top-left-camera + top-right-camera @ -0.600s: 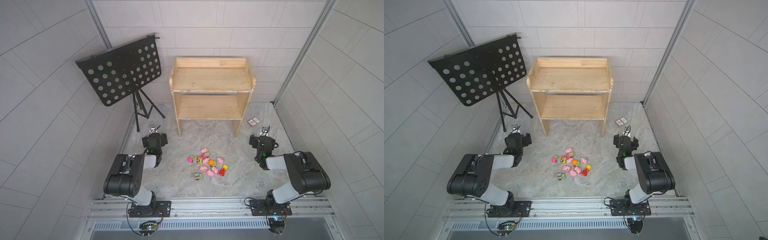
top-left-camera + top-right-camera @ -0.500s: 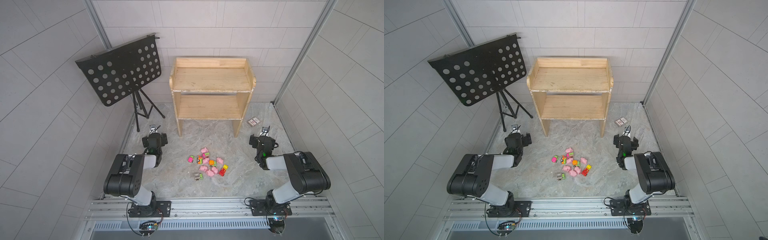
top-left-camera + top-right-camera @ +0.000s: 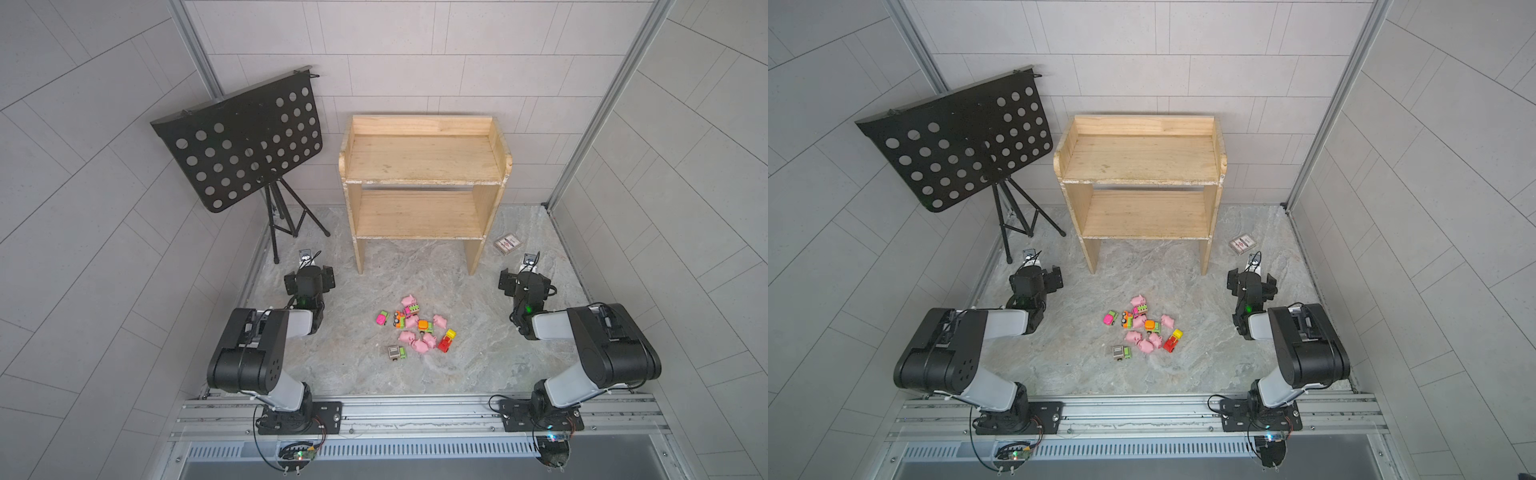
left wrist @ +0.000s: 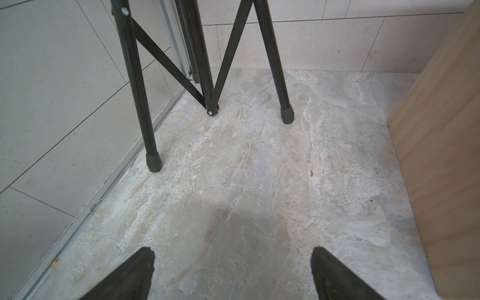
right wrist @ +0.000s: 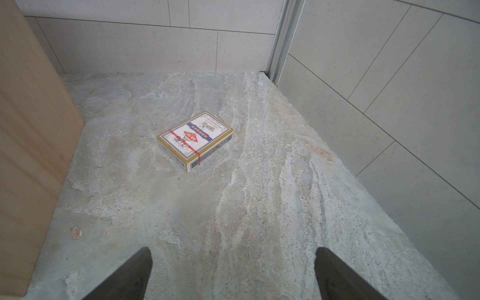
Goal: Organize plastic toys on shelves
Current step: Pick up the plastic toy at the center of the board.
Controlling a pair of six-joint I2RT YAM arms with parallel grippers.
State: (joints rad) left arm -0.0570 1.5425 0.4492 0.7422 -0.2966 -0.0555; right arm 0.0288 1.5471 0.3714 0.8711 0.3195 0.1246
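The plastic toys (image 3: 415, 328) (image 3: 1144, 328), pink pigs and tiny bright vehicles, lie heaped on the stone floor in both top views. Behind them stand the pale wooden shelves (image 3: 424, 183) (image 3: 1142, 183), with both boards bare. My left gripper (image 3: 309, 279) (image 3: 1038, 280) (image 4: 232, 253) hangs low to the left of the heap, open and holding nothing. To the right of the heap my right gripper (image 3: 524, 283) (image 3: 1251, 283) (image 5: 233, 253) is also open over bare floor. Neither wrist view shows any toy.
A black perforated music stand (image 3: 245, 141) (image 3: 963, 137) on a tripod (image 4: 207, 78) stands at the back left. A card packet (image 3: 508, 243) (image 3: 1242, 243) (image 5: 196, 139) lies beside the shelves' right leg (image 5: 28, 155). Tiled walls close in both sides.
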